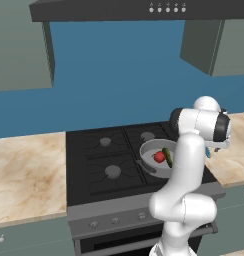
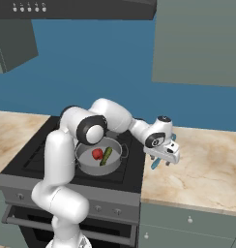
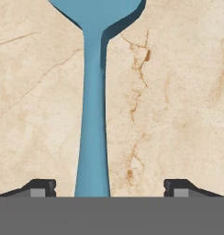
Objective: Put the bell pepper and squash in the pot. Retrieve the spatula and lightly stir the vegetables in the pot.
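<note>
You're hovering the gripper [image 3: 109, 187] over the beige marble table [image 3: 178, 92], right of the wide grey metal pot [image 2: 100, 157] already holding the red bell pepper [image 2: 97, 154] and dark green squash [image 2: 106, 156]. The teal-blue spatula [image 3: 93, 114] is lying flat, handle running between your wide-open jaws, slightly off-centre. No readable writing.

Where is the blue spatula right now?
The spatula lies on the marble counter right of the stove, straight below the open gripper, its handle between the fingers in the hand view.
</note>
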Controlling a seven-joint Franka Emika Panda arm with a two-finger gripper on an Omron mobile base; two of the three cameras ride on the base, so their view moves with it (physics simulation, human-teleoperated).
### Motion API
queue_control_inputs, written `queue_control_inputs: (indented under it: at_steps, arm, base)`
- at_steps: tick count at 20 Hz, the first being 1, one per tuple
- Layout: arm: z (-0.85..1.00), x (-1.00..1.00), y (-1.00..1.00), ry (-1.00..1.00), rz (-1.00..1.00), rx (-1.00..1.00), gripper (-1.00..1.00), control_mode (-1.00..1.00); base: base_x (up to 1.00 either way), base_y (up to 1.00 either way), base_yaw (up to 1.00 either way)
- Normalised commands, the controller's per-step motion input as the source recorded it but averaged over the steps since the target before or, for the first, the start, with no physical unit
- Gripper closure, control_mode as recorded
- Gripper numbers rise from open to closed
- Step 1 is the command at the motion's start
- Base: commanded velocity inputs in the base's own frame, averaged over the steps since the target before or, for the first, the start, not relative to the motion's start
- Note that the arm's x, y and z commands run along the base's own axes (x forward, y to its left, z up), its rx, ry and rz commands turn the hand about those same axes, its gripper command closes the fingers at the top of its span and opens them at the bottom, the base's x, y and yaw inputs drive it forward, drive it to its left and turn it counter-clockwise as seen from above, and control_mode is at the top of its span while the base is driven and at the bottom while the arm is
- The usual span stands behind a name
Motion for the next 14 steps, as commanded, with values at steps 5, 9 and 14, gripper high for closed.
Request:
queue_control_inputs:
  at_steps: [5,9,14]
  arm:
    - [-0.03,0.00,0.00,0.02,0.00,0.00,-1.00,-1.00]
    - [0.00,0.00,0.00,0.04,0.00,0.00,1.00,-1.00]
    - [0.00,0.00,0.00,0.03,0.00,0.00,1.00,-1.00]
  base:
    - [0.00,0.00,0.00]
    - [0.00,0.00,0.00]
    - [0.00,0.00,0.00]
